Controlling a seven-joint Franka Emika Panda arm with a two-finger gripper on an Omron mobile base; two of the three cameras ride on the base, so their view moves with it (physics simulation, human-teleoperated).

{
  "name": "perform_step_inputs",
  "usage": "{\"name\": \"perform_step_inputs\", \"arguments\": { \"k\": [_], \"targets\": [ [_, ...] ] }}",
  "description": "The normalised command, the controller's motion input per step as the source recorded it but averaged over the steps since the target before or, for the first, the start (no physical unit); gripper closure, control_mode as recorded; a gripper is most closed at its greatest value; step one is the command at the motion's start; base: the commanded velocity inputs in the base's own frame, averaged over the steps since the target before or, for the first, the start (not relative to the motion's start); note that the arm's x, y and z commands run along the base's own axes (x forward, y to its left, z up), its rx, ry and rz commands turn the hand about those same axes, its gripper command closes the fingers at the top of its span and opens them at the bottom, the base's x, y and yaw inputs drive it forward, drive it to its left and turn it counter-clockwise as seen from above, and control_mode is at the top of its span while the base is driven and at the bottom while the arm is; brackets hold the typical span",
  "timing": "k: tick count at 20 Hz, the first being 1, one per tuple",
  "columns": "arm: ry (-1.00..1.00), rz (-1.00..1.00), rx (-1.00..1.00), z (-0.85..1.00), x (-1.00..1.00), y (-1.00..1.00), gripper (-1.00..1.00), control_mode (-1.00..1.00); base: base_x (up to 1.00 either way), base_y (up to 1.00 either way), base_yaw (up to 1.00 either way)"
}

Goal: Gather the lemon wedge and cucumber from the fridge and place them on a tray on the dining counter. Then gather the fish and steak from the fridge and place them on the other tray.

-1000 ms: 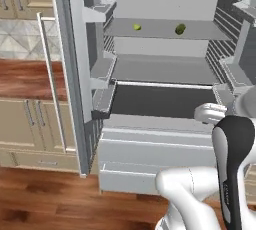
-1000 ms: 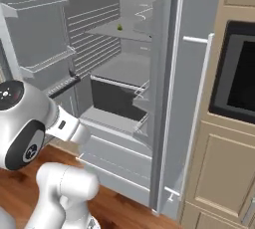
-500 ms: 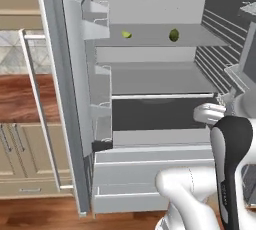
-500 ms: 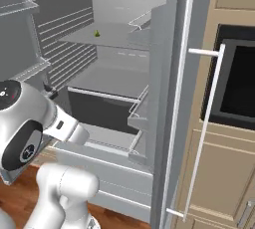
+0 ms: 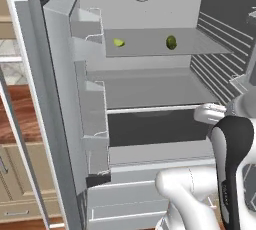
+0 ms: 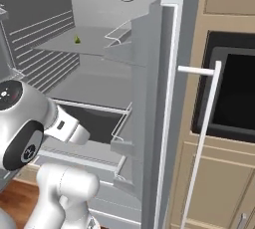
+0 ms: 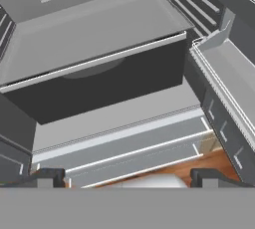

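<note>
The lemon wedge (image 5: 118, 42) and cucumber (image 5: 171, 42) are seen on the fridge (image 5: 65, 99) shelf (apart); the tool (image 7: 127, 177) is spread, empty.

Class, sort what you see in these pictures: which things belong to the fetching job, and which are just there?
Job:
fridge, doors open
lemon wedge, on upper shelf
cucumber, same shelf, apart from the wedge
hand, open, holding nothing

Just there:
oven, beside the fridge
cabinets
</note>
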Motion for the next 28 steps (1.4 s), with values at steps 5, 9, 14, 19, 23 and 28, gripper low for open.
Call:
{"name": "perform_step_inputs", "arguments": {
  "k": [5, 9, 14, 19, 23, 28],
  "targets": [
    [0.00, 0.00, 0.00, 0.00, 0.00, 0.00, -1.00, 1.00, 0.33, 0.03, -0.15],
    [0.00, 0.00, 0.00, 0.00, 0.00, 0.00, -1.00, 1.00, 0.37, 0.22, -0.10],
    [0.00, 0.00, 0.00, 0.00, 0.00, 0.00, -1.00, 1.00, 0.33, 0.45, -0.01],
    [0.00, 0.00, 0.00, 0.00, 0.00, 0.00, -1.00, 1.00, 0.70, 0.34, 0.00],
    [0.00, 0.00, 0.00, 0.00, 0.00, 0.00, -1.00, 1.00, 0.92, 0.01, 0.00],
    [0.00, 0.00, 0.00, 0.36, 0.37, -0.23, -1.00, -1.00, 0.31, -0.04, 0.00]
  ]
}}
